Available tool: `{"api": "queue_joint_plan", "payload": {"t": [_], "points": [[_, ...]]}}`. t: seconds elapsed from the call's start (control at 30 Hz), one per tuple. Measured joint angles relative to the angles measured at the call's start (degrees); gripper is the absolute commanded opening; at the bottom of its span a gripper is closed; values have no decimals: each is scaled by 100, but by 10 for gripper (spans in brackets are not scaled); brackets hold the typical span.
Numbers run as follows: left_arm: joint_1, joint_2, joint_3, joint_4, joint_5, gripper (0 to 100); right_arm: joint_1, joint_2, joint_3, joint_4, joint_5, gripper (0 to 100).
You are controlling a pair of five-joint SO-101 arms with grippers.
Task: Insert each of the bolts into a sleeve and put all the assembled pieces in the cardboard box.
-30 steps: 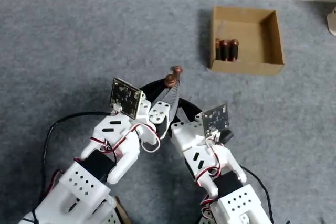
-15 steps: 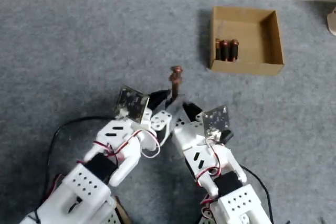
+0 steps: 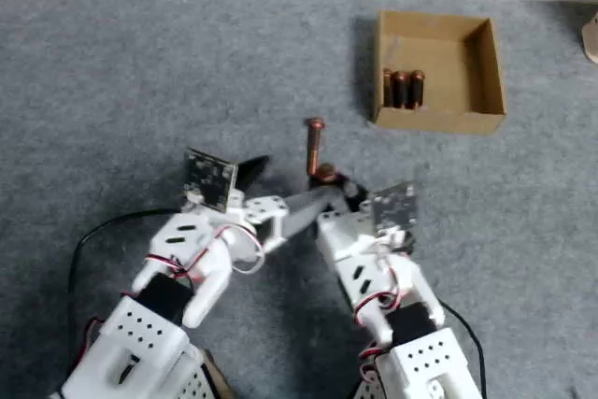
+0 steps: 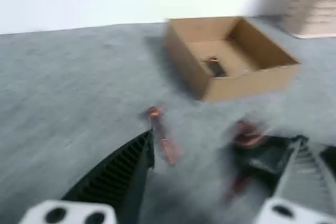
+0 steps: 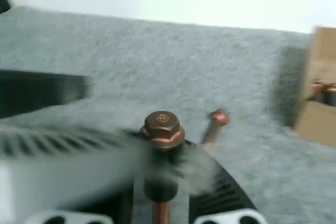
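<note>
My right gripper (image 3: 329,180) is shut on an upright copper bolt (image 5: 161,127) with a hex head and a dark collar under it. A loose copper bolt (image 3: 315,145) lies on the grey carpet just beyond it, and the left wrist view has this bolt (image 4: 160,136) ahead of the fingers. My left gripper (image 3: 294,180) stands open beside the right one, its grey finger (image 3: 308,203) close against the right gripper and its black finger (image 3: 252,170) spread out to the left. The cardboard box (image 3: 487,70) sits at the back right with three dark assembled pieces (image 3: 402,89) inside.
Grey carpet covers the table, with open floor to the left and between the grippers and the box (image 4: 247,80). A black cable (image 3: 93,240) loops beside the left arm. A pale object (image 3: 590,39) pokes in at the far right edge.
The left gripper has let go of the bolt, opened and moved lower. The right gripper keeps the bolt and has shifted slightly right.
</note>
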Motion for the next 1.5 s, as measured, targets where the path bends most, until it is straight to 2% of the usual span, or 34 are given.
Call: {"api": "queue_joint_plan", "payload": {"t": [0.13,0.23,0.33,0.5,0.67,0.9,1.2,1.4,1.5], "points": [[-651,70,167,97,-18,372,536,-18,0,97,-18,5],[-888,62,413,114,-18,372,809,-18,-9,730,-18,5],[-932,62,782,114,-18,372,967,-9,-193,1389,-18,5],[-914,62,958,114,-18,372,1275,-9,-738,1574,-9,5],[-985,62,1011,114,-18,372,1495,229,-967,1574,589,5],[-967,62,1081,114,-26,372,2004,2127,-1952,1240,668,5],[-958,62,1081,105,-26,372,2532,5160,-4211,835,695,5],[-967,44,1424,-835,-53,372,2673,6875,-5969,818,695,5],[-976,62,1442,-1055,-62,372,2699,7631,-6796,818,730,5]]}}
